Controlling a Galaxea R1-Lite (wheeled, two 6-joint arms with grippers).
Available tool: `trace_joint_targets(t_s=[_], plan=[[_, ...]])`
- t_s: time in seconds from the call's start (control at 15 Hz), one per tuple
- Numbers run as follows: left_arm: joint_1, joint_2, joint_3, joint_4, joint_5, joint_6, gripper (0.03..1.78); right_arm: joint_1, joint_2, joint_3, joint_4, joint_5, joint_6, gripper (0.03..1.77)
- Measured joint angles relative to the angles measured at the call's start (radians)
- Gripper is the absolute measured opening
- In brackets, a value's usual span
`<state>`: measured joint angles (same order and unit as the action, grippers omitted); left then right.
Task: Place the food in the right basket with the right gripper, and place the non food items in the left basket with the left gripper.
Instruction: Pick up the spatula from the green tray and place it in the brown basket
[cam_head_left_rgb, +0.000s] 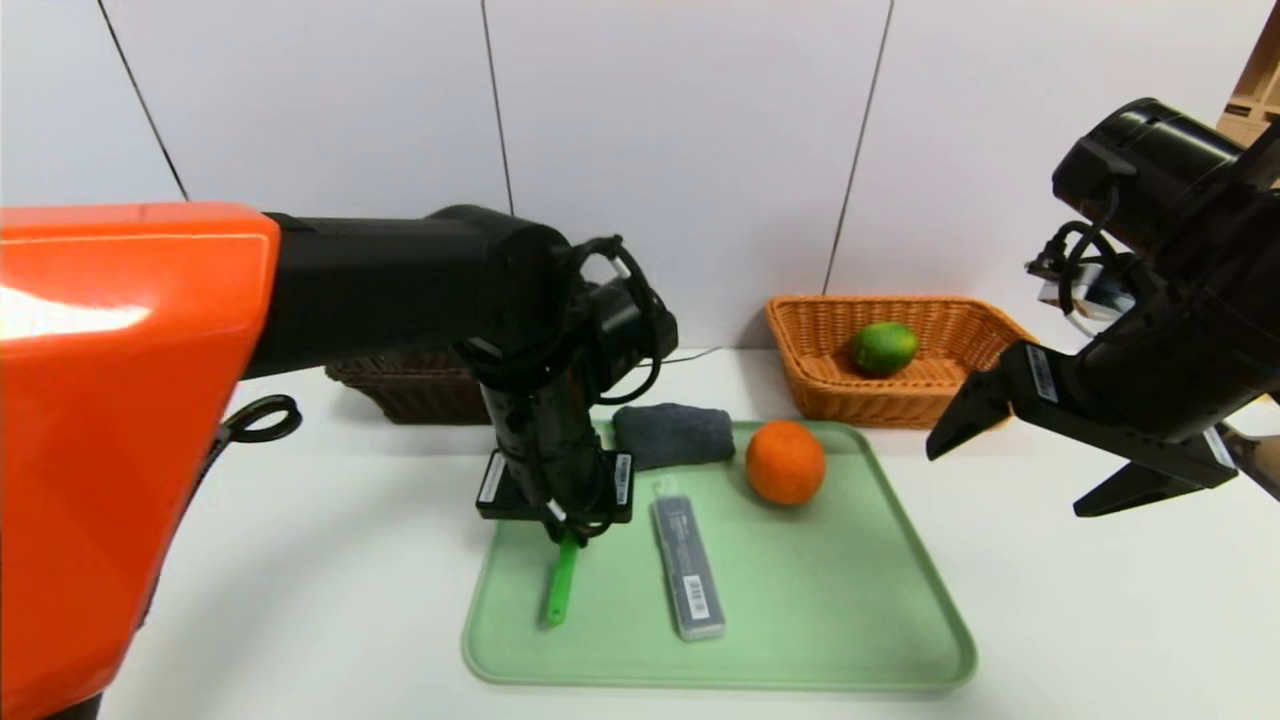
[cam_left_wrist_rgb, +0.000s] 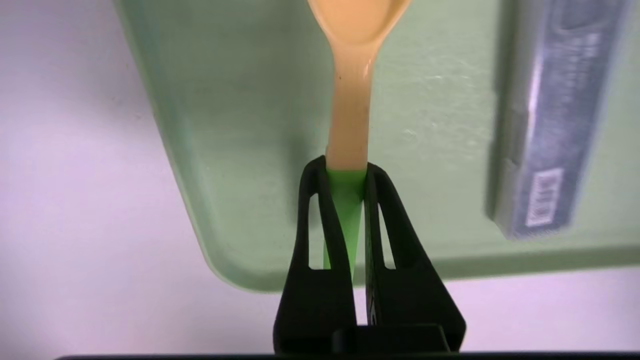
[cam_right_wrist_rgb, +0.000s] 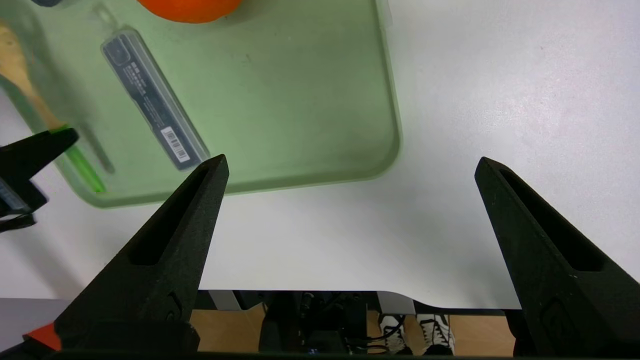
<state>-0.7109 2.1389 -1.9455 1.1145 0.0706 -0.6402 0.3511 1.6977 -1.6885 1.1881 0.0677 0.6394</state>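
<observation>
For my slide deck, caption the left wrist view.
Left gripper closed on the green-handled utensil, grey case alongside.

Tray (cam_head_left_rgb: 830, 600), at six o'clock: smooth, low-sheen plastic look. Baskets: woven wicker, rough; the orange-tan basket (cam_head_left_rgb: 900, 400) at one o'clock, the dark basket (cam_head_left_rgb: 435, 395) at ten. Towel (cam_head_left_rgb: 675, 435), twelve o'clock on the tray: matt cloth. Case (cam_head_left_rgb: 688, 570), six o'clock of the towel: smooth plastic look. Green fruit (cam_head_left_rgb: 884, 348): glossy skin.
</observation>
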Motion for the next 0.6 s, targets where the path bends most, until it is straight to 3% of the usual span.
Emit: trace_joint_targets(t_s=[0.2,0.4,0.47,0.6], plan=[[-0.003,-0.084,-0.016,-0.024,-0.041,0.031,0.12,0.000,0.000,0.016,-0.001,-0.001,0.002,1.70],[-0.003,-0.184,-0.019,-0.182,-0.133,0.006,0.12,0.000,0.000,0.026,-0.014,-0.001,0.010,1.71],[0.001,-0.213,-0.019,-0.273,-0.141,-0.036,0.12,0.000,0.000,0.027,-0.029,-0.002,0.011,1.71],[0.035,-0.247,-0.017,-0.451,-0.072,-0.104,0.12,0.000,0.000,0.027,-0.079,-0.004,0.011,1.71]])
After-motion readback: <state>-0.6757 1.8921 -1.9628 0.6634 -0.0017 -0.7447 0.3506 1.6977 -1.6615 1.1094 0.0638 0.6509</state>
